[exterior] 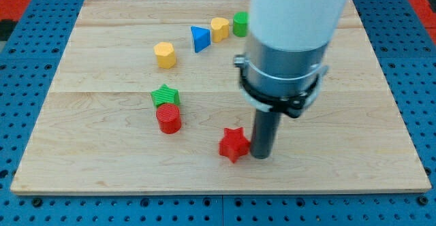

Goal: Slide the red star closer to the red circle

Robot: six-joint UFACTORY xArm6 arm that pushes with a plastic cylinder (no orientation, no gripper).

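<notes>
The red star (234, 143) lies on the wooden board near the view's bottom, at the centre. The red circle (168, 118), a short cylinder, stands to the view's left of it and a little higher, about a block's width of board between them. My tip (261, 155) rests on the board right against the star's right side. The arm's big white and grey body hangs above the tip and hides part of the board at the view's top right.
A green star (165, 95) touches the red circle's upper side. Further up lie a yellow hexagon (165, 54), a blue triangle (199, 38), a yellow block (219, 28) and a green cylinder (240, 24). The wooden board (102, 165) ends just below the star.
</notes>
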